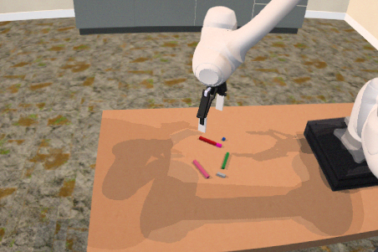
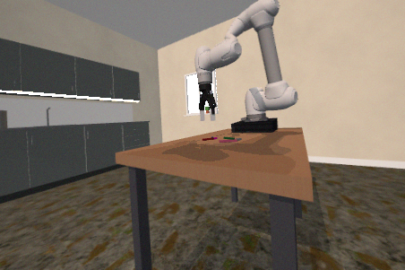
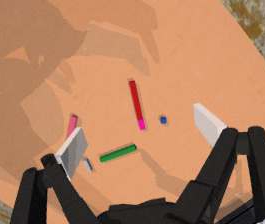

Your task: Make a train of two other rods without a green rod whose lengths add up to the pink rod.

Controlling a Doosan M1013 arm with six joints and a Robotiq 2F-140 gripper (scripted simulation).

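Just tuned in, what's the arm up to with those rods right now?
The gripper hangs open above the table, holding nothing. Right below it the red rod and the short magenta rod lie end to end in one line, which matches the pink rod's length. The blue, green, grey and pink rods lie apart from that pair. The train looks finished.

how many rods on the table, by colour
red rod: 1
magenta rod: 1
blue rod: 1
green rod: 1
pink rod: 1
grey rod: 1
total: 6
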